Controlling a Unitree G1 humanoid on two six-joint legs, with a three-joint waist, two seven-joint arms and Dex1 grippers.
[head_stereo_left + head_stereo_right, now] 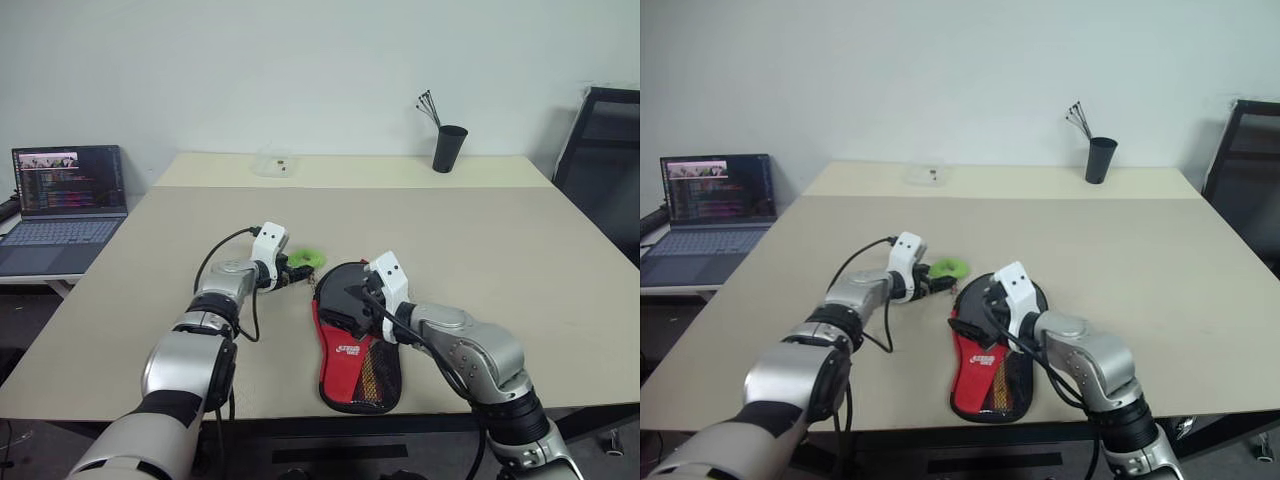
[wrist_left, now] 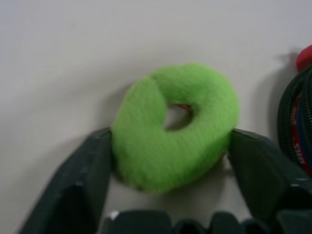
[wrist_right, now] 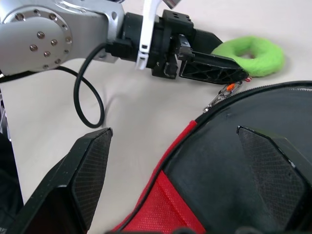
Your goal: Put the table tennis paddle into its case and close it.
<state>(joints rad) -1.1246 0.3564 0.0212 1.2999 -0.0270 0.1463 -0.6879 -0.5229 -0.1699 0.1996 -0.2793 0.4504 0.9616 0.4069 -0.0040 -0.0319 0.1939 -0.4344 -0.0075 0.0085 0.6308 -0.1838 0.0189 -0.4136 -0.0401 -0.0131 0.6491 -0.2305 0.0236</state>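
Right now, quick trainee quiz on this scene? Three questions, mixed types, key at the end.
1. What sits between the fingers of the left gripper?
A) a sponge
B) the green charm
C) a bottle cap
2. True or false: the right gripper is open, by the case.
3. Fill in: the black cup stands near the ___ edge of the table, as seen from the robot.

Key: 1 B. 2 true. 3 far.
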